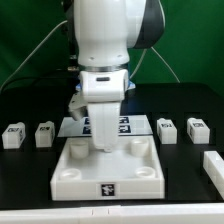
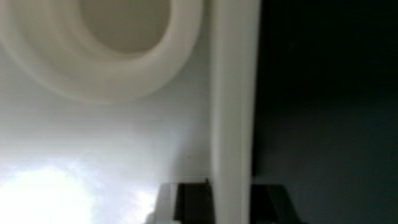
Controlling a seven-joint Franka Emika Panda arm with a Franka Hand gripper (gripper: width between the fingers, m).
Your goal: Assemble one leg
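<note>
The large white square panel [image 1: 75, 180] with round corner sockets lies at the front middle of the table. My gripper [image 1: 101, 146] reaches down onto its far rim. In the wrist view the gripper [image 2: 222, 192] straddles the panel's raised rim [image 2: 231, 90], with a dark finger [image 2: 183, 205] close against each side, so it looks shut on that rim. One round socket [image 2: 116, 40] fills the view beside it. Four small white tagged legs stand on the table: two at the exterior view's left [image 1: 12, 135] [image 1: 44, 133] and two at its right [image 1: 168, 129] [image 1: 198, 130]. None is held.
The marker board [image 1: 128, 126] lies flat behind the panel, partly hidden by the arm. Another white part [image 1: 214, 166] lies at the exterior view's right edge. A green backdrop stands behind the black table.
</note>
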